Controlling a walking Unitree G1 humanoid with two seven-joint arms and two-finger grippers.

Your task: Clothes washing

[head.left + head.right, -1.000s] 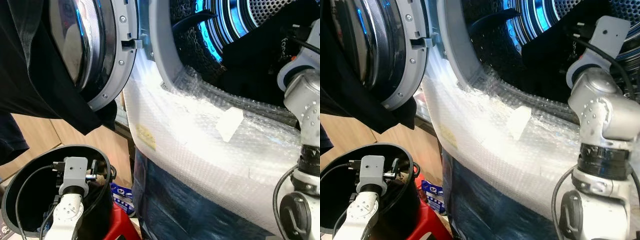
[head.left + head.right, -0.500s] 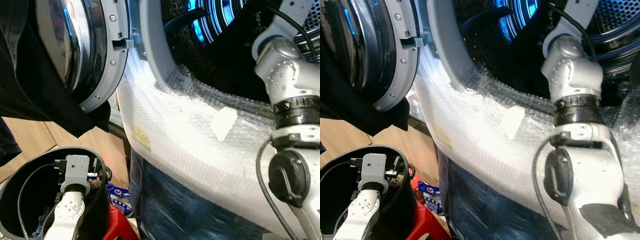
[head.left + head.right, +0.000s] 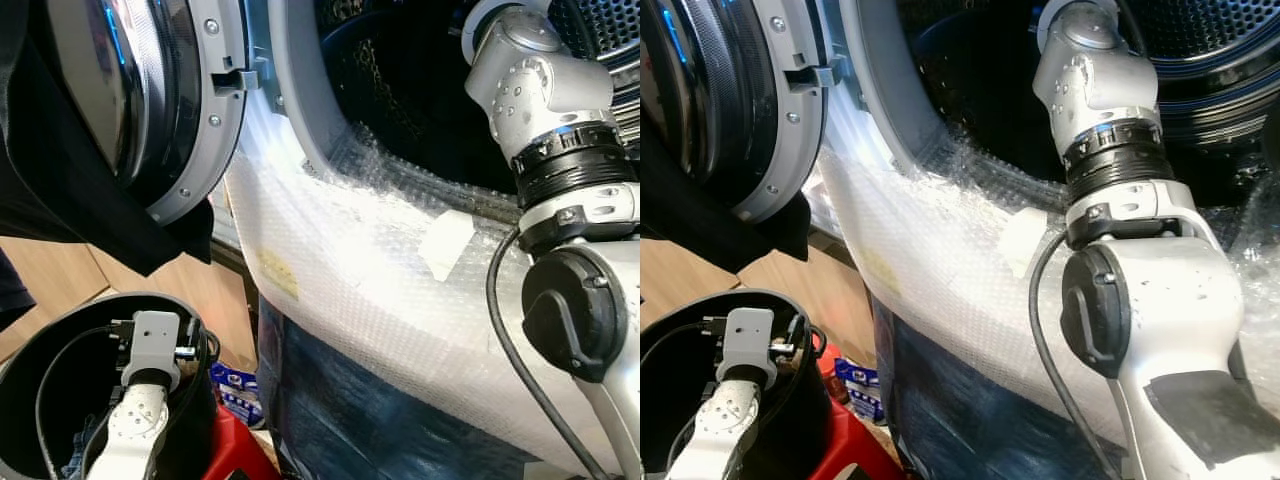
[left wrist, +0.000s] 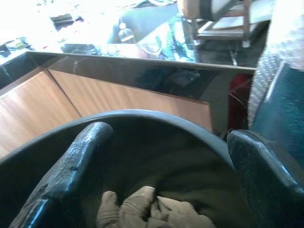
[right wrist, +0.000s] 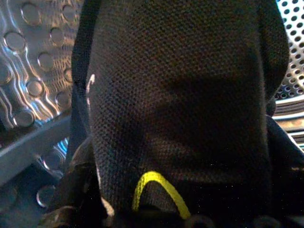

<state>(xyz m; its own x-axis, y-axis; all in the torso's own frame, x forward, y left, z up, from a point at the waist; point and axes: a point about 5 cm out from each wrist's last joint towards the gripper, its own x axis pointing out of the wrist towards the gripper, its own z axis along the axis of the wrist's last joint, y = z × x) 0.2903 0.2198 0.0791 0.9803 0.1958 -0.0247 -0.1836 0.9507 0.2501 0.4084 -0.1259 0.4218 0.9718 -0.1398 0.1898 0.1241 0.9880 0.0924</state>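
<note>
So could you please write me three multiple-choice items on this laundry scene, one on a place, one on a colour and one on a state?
1. Where does the silver right arm reach?
A. into the perforated steel washer drum
B. into the round black laundry bin
C. down to the floor

2. What colour is the curved stitching on the dark mesh garment before the right wrist camera?
A. red
B. yellow
C. white

3. How does the round glass-fronted washer door stand?
A. shut
B. taken off
C. swung open

Answers:
1 A, the arm passes over the bubble-wrapped rim and its wrist view shows drum holes.
2 B, a yellow arc shows on the mesh.
3 C, the door stands aside and the opening is clear. The left gripper, fingers apart, sits in the bin.
</note>
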